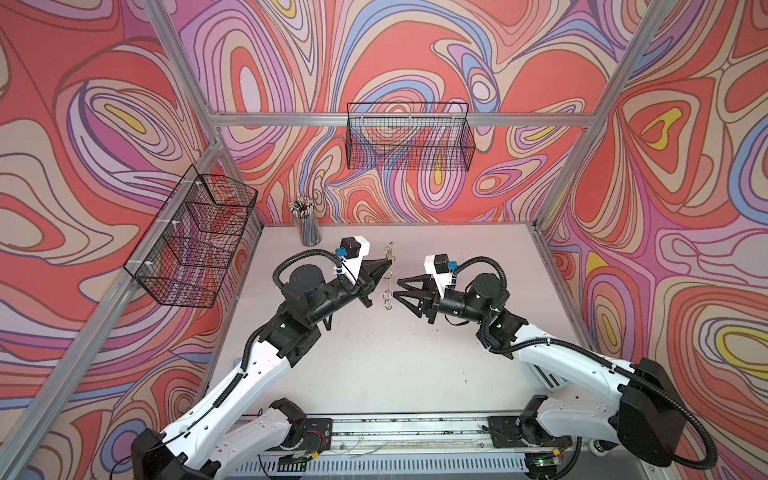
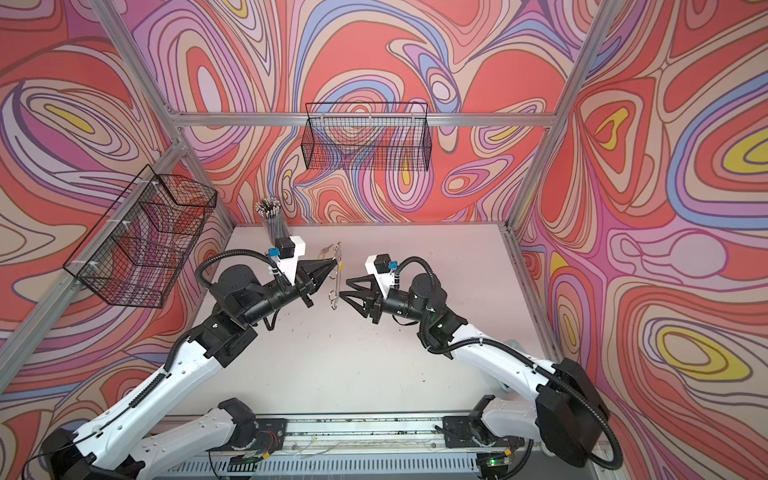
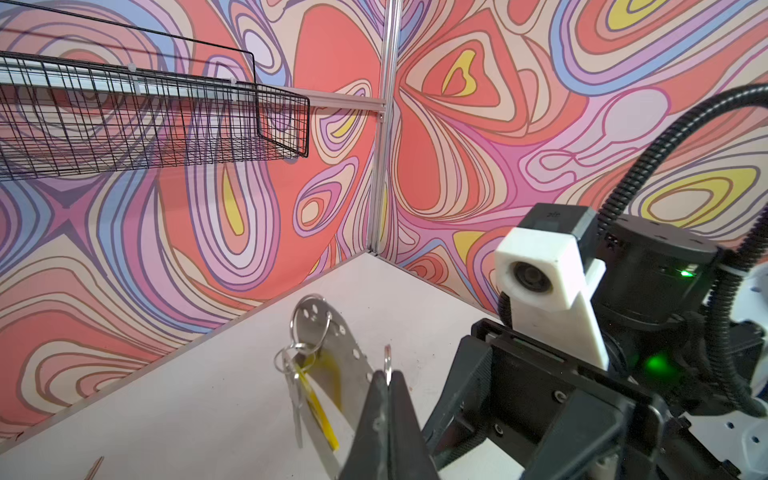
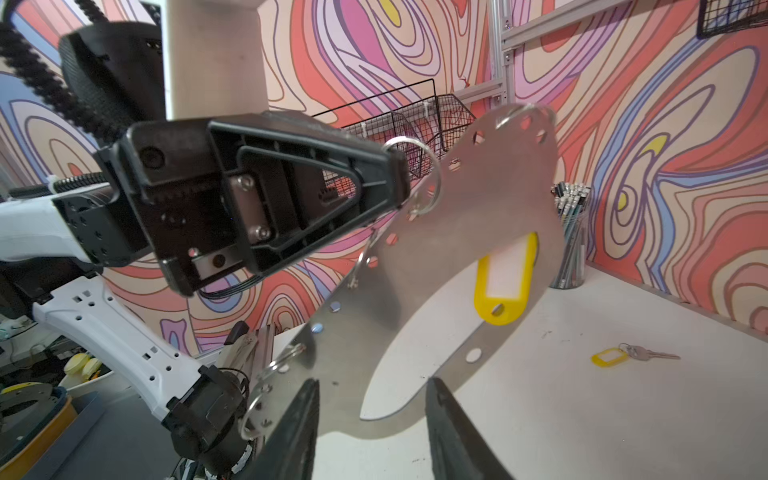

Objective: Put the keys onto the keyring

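Held the keyring point(image 4: 478, 216) upright over the counter point(image 1: 374, 365) in the clamped left gripper point(image 1: 387, 261); had the right gripper point(image 1: 397, 289) parted, empty.

Two keys point(image 3: 296, 399) point(image 4: 650, 354), one keyring point(image 4: 478, 216), two wire baskets point(image 1: 409, 137) point(image 1: 195, 237), one cup of pencils point(image 1: 307, 228).

The arms point(image 1: 257, 370) have white shells, black joints, ribbed black hoses point(image 3: 650, 160), triangular black fingers point(image 4: 291, 436) and white camera housings point(image 3: 540, 266).
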Motion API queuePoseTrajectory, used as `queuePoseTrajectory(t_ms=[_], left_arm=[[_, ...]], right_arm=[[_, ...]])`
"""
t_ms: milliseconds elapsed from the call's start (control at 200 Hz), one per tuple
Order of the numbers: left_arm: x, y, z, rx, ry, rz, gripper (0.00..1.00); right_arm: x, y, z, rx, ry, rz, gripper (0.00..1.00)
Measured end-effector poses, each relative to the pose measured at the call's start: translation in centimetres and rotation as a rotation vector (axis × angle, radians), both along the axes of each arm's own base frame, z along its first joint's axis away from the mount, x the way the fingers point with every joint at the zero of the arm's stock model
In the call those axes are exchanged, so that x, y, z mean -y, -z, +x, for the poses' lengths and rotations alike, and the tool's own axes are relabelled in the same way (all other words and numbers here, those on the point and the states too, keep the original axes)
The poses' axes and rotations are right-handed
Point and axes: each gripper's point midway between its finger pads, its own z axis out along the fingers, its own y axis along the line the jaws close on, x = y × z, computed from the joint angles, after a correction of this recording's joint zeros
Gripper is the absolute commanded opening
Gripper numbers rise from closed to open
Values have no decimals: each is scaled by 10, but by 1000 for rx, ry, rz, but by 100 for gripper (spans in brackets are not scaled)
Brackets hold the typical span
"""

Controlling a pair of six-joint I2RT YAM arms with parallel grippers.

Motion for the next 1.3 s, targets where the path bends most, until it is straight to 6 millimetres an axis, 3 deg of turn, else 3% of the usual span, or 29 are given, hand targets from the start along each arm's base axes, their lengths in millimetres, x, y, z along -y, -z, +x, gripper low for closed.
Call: queuePoseTrajectory(t_ms=[411, 661, 972, 1167, 1302], left_arm=[[1, 6, 9, -76, -28, 219, 0], [-5, 28, 5, -141, -11, 405, 0], [-16, 50, 4, -156, -51, 542, 0], [-9, 47, 10, -194, -25, 629, 0], [-4, 62, 7, -240, 15, 678, 0]], right_arm=[[10, 10, 16, 14, 155, -67, 47], [20, 18, 24, 16, 231, -99, 47], [20, 22, 23, 6, 226, -116, 48], [19, 26, 23, -3, 221, -130, 46], [14, 28, 21, -3, 176, -145, 42]])
